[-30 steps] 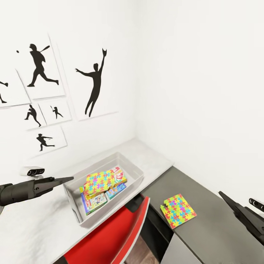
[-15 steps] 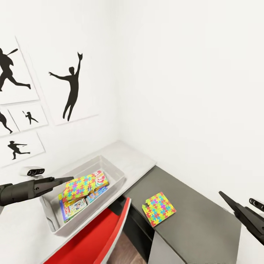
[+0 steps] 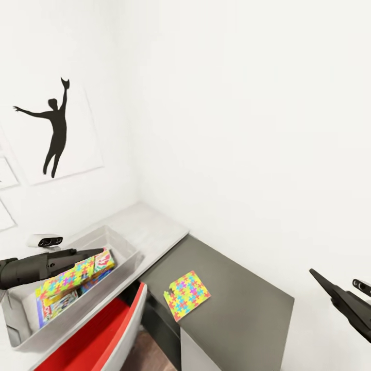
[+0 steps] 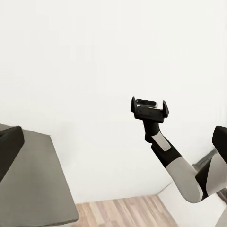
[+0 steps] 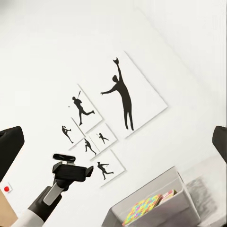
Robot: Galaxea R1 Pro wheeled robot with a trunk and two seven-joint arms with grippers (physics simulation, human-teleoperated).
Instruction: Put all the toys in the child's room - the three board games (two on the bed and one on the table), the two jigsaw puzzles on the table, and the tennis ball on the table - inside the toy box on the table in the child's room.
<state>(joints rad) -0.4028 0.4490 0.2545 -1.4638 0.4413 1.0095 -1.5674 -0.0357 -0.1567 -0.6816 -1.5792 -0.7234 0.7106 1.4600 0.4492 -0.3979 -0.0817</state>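
Long L-shaped desk [image 3: 154,232] with a pale grey top and a lower dark grey section [image 3: 242,288], set in a white-walled corner. On the pale top stands the shallow translucent pale grey plastic toy box [image 3: 126,255], holding flat printed board-game boxes [image 3: 56,306] with one multicoloured jigsaw square [image 3: 64,278] lying tilted across them; the ball cannot be made out. The second thin multicoloured jigsaw square [image 3: 187,294], the item judged still outstanding, lies flat near the front edge of the dark section, well apart from the box. A red chair [image 3: 98,340] stands tucked against the desk just below the box, between the robot and the pale top. A black catcher-silhouette print [image 3: 51,126] hangs on the wall above. The left gripper [image 3: 95,252] hovers over the near end of the box, its dark fingers drawn to a narrow point with nothing between them; the right gripper [image 3: 315,275] hangs beyond the outer end of the dark section, and its fingers are parted and empty. Judged risks: the puzzle is thin and lies flush on the surface, so fingers may slide over it or push it off the near edge; the chair back may foul a low reach toward the box; and a tilted drop onto the stack could leave the square riding over the rim.
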